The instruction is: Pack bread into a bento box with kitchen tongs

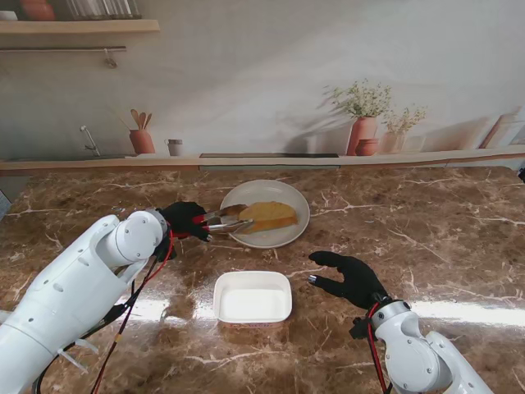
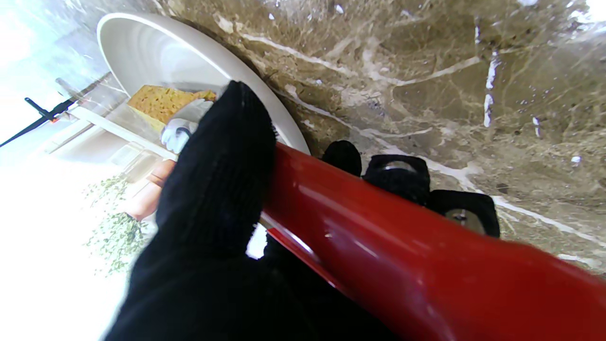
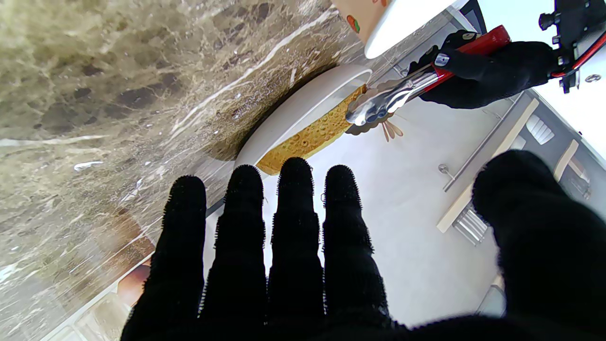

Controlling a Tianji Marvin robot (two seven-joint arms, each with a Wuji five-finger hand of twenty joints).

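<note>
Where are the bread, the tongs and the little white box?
bread (image 1: 267, 216): stand view, middle of its golden top, on the plate.
tongs (image 1: 223, 219): stand view, metal arms beside the bread.
white box (image 1: 253, 297): stand view, its bare inside floor.

Relative to the bento box (image 1: 253, 296), the marble table (image 1: 426, 222) lay bare to its right beyond the right hand (image 1: 354, 279), which hovered just beside it with fingers spread. Farther from me stood the plate (image 1: 289, 231); the left hand (image 1: 184, 220) and its tongs (image 1: 223, 222) blocked the plate's left edge.
</note>
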